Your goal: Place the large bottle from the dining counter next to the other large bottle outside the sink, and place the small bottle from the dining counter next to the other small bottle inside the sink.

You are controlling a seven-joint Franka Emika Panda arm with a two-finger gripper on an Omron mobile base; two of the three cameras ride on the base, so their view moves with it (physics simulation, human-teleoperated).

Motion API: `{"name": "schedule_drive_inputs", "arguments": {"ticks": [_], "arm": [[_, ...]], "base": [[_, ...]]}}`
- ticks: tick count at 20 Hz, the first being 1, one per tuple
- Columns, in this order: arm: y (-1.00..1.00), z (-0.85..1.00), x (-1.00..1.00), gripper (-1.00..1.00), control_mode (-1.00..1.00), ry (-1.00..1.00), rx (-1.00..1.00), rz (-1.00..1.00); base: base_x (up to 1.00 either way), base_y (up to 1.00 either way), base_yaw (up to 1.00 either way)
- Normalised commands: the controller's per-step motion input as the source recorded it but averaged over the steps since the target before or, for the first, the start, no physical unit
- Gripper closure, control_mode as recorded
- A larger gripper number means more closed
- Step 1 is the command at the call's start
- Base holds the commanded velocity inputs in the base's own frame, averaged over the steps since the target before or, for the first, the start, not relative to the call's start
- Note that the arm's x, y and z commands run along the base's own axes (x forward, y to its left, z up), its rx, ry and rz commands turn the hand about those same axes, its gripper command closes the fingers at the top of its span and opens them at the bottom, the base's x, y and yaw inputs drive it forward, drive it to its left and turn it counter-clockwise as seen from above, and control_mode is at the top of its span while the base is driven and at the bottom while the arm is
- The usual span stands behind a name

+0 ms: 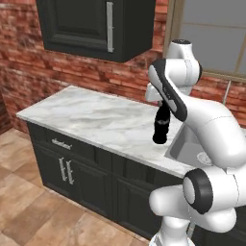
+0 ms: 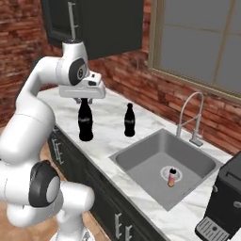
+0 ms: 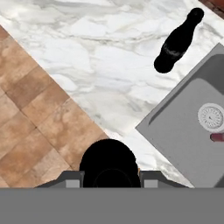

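My gripper point(image 2: 84, 100) is shut on the neck of the large bottle point(image 2: 85, 121), a tall glossy black bottle held upright with its base at the marble counter point(image 2: 106, 110) near the front edge. From the hand view its black top point(image 3: 109, 164) sits between my fingers. The other large bottle point(image 2: 129, 121) stands a short way to the right, just left of the sink point(image 2: 143, 165). Inside the basin, beside the drain, stands the other small bottle point(image 2: 172, 177), pink with a black cap. The small bottle and the dining counter are out of view.
A chrome spring-neck faucet point(image 2: 192, 117) rises behind the sink. A black appliance point(image 2: 227, 200) sits on the counter at the far right. Dark upper cabinets point(image 1: 96, 26) hang above a brick wall. Tiled floor point(image 3: 39, 127) lies in front of the lower cabinets.
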Motion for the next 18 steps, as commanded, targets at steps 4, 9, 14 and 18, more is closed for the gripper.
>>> {"name": "schedule_drive_inputs", "arguments": {"ticks": [4, 9, 14, 18], "arm": [[0.0, 0.0, 0.0, 1.0, 1.0, 0.0, 0.0, 0.0], [0.0, 0.0, 0.0, 1.0, 1.0, 0.0, 0.0, 0.0], [0.0, 0.0, 0.0, 1.0, 1.0, 0.0, 0.0, 0.0], [0.0, 0.0, 0.0, 1.0, 1.0, 0.0, 0.0, 0.0]], "base": [[0.49, -0.11, -0.05], [0.6, 0.22, -0.12], [0.56, 0.08, -0.09], [0.23, 0.01, -0.18]]}}
